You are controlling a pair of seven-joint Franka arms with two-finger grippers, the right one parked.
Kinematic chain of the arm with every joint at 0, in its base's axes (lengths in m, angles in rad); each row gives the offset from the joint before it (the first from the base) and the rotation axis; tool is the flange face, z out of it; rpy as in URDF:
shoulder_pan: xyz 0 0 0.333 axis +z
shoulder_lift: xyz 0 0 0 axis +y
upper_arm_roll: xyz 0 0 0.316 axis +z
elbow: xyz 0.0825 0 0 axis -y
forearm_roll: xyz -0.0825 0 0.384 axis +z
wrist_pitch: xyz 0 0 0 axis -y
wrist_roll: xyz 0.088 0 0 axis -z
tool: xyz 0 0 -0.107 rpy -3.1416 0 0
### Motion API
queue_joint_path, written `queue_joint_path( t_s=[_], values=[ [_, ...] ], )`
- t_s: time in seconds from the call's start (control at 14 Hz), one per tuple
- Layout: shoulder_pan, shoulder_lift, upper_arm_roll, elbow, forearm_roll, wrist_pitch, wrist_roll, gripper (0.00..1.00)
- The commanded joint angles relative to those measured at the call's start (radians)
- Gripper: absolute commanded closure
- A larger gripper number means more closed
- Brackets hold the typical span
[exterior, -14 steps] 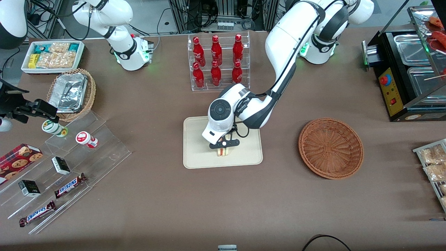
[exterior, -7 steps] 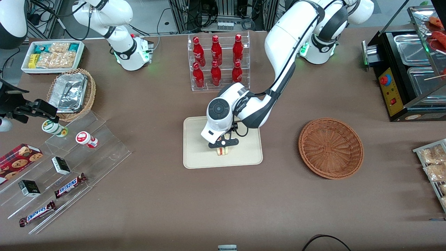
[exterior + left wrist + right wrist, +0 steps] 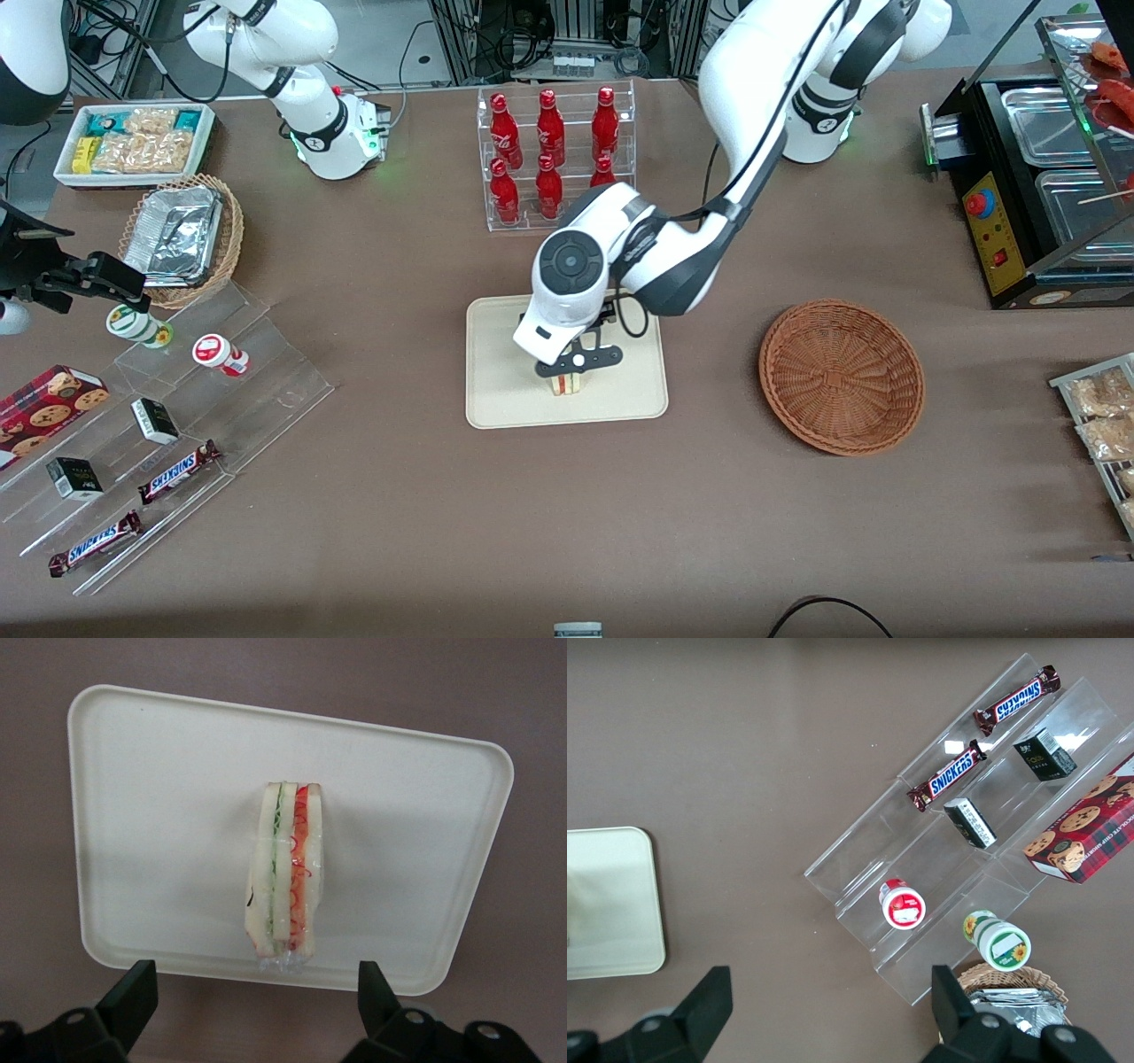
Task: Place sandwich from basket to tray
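The sandwich [image 3: 568,384], a wrapped wedge of pale bread with red and green layers, stands on its edge on the cream tray [image 3: 505,390]. In the left wrist view the sandwich [image 3: 285,879] rests on the tray [image 3: 159,815], apart from both black fingers. My left gripper [image 3: 573,361] hangs well above the sandwich, open and empty; in the left wrist view the gripper [image 3: 255,1001] has its fingers wide apart. The reddish-brown wicker basket [image 3: 841,376] sits empty toward the working arm's end of the table.
A clear rack of red bottles [image 3: 555,155] stands farther from the front camera than the tray. A clear stepped stand with snack bars and cups [image 3: 168,425], a tan basket with foil containers [image 3: 182,237] and a white snack bin [image 3: 133,142] lie toward the parked arm's end.
My left gripper has risen off the sandwich and the arm has lifted. The sandwich stays on the tray where it was.
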Motion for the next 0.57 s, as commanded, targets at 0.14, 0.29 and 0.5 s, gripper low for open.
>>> queue_joint_path(
  t_s=[0.14,0.29,0.5],
  values=[
    [0.07,-0.071,0.008,-0.016,-0.02,-0.128,0.201,0.0],
    [0.113,-0.088,0.007,-0.016,-0.024,-0.157,0.232,0.0],
    [0.127,-0.135,0.031,-0.036,0.003,-0.224,0.274,0.0]
  ],
)
